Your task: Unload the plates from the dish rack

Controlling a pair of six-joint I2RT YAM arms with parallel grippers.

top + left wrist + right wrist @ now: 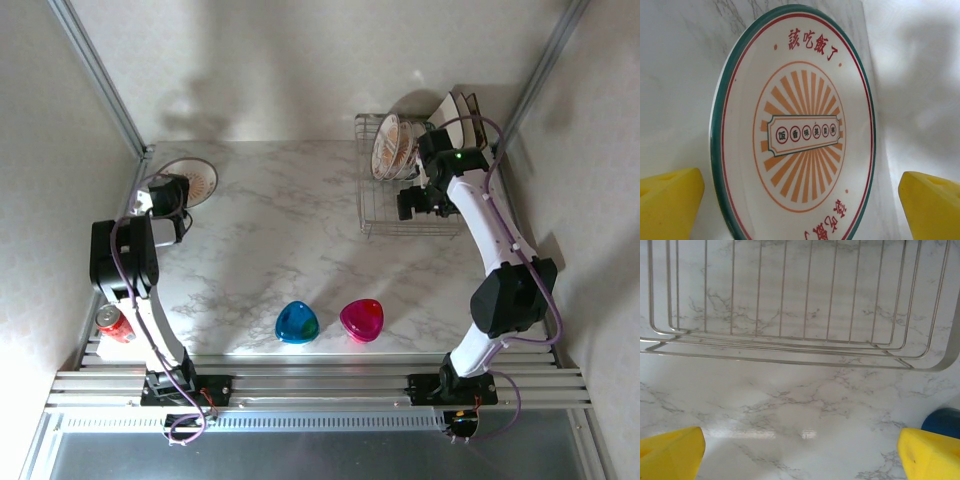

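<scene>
White marble desk [290, 230] carries a round green-rimmed white plate with orange sunburst [800, 130] at far left, before the left gripper [800, 176], jaws apart. Right gripper [800, 432], likewise apart, hovers at the silver wire dish rack [385, 205] holding upright plates [390, 147].

The left arm [125, 265] and the right arm [490, 230] were each built of smooth white tube links joined by chunky black housings, and each stood on a black base [185, 388] bolted to silver rails [320, 385]. A thin purple cable [540, 290] ran loosely along each arm, and a small green light [458, 155] glowed on the right arm's black wrist. The left hand [172, 195] and right hand [408, 205] were black, with blunt, bright yellow fingers [670, 205].
</scene>
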